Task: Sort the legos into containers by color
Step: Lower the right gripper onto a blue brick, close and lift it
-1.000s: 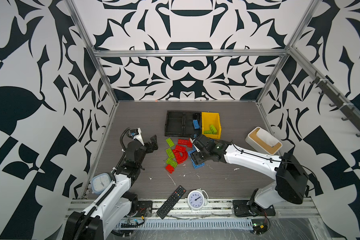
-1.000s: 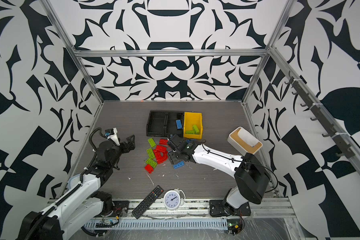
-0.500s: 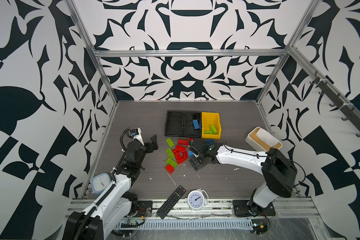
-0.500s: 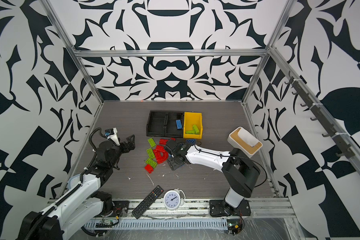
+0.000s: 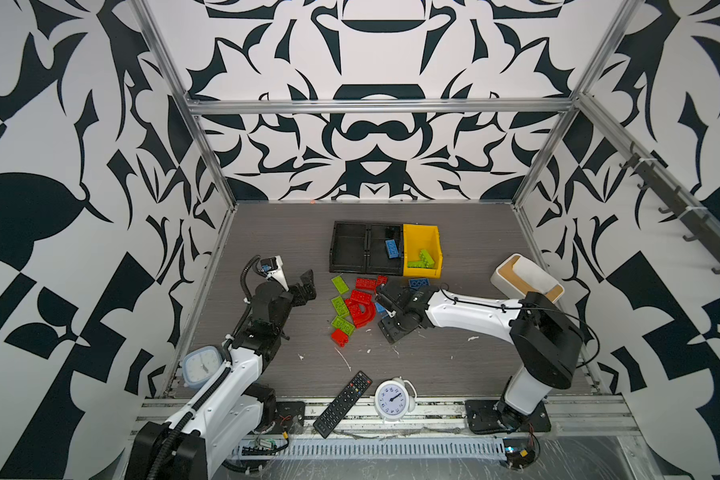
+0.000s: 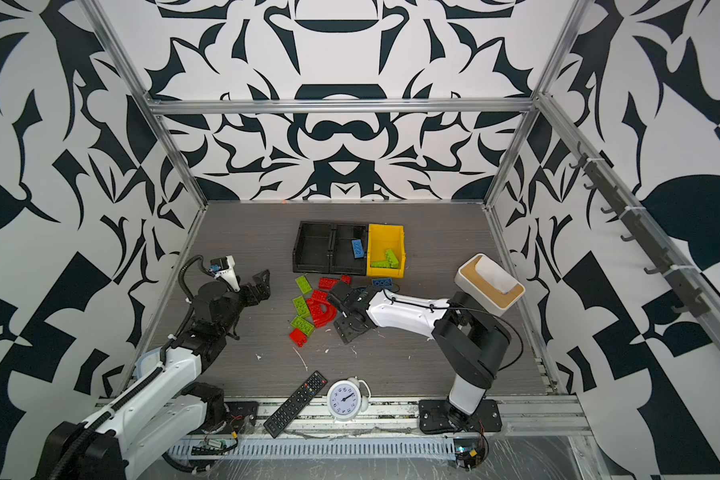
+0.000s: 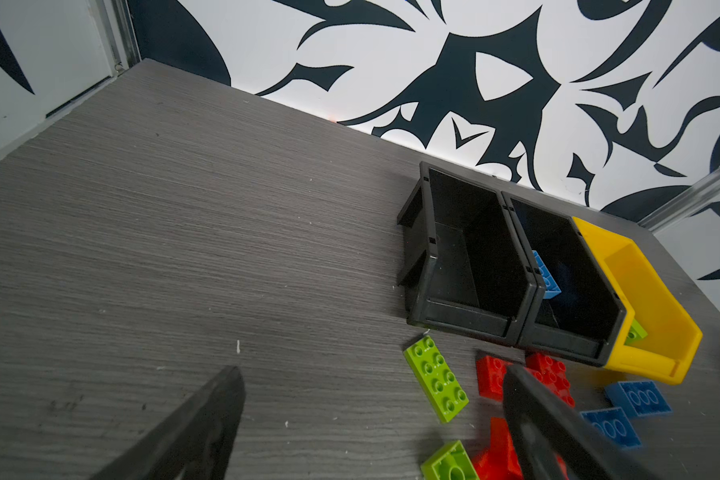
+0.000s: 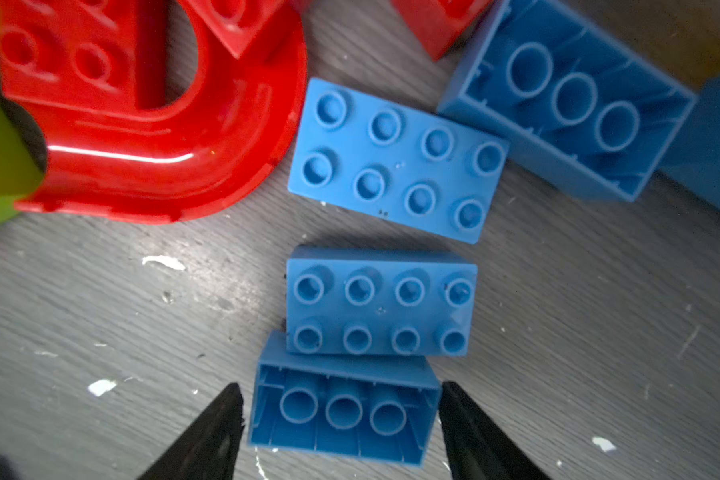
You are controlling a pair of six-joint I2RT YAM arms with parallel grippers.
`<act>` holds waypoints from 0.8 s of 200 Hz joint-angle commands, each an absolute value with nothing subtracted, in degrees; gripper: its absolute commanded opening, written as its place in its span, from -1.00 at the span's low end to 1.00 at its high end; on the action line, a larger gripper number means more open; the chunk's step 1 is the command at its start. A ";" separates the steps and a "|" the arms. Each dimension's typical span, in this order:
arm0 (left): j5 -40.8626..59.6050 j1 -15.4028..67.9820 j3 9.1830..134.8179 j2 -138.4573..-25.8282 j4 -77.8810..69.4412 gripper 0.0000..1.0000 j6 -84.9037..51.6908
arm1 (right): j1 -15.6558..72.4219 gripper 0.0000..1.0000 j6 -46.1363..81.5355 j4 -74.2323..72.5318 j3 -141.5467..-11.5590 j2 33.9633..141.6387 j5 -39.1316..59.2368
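Observation:
Loose legos lie in a pile in both top views: the red arch (image 5: 364, 313), lime green bricks (image 5: 339, 284) and red bricks (image 5: 366, 283). My right gripper (image 8: 339, 395) is low at the pile's right side (image 5: 385, 311), open, its fingers straddling an upside-down blue brick (image 8: 344, 411) that rests on the table. Two more blue bricks (image 8: 395, 160) lie just beyond it. My left gripper (image 7: 373, 370) hovers open and empty left of the pile (image 5: 306, 286). The right black bin (image 5: 375, 232) holds a blue brick (image 5: 391, 249). The yellow bin (image 5: 422, 272) holds green bricks (image 5: 425, 259).
A white box with a wooden rim (image 5: 526, 278) stands at the right. A remote (image 5: 344, 403) and a white alarm clock (image 5: 391, 401) lie at the front edge. A pale blue clock (image 5: 198, 365) sits by the left arm. The left black bin (image 5: 350, 249) is empty.
My right arm has swung in and come down at the blue bricks on the pile's right side. The left arm has not moved.

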State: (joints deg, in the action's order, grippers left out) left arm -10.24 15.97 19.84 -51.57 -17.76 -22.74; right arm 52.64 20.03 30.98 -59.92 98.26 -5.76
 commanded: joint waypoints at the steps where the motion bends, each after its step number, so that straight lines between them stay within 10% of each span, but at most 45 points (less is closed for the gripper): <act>1: -10.81 15.73 19.51 -52.02 -18.72 0.99 -23.45 | 53.00 0.53 20.79 30.90 -60.64 98.78 -5.90; 160: -10.95 15.73 19.73 -52.14 -18.66 0.99 -23.21 | 53.55 0.23 20.40 30.54 -61.32 98.25 -8.01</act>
State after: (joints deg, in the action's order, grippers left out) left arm -10.52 15.97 19.84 -52.21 -17.78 -22.74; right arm 53.15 20.21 31.24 -60.90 101.19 -6.87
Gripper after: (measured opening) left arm 0.994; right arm 0.674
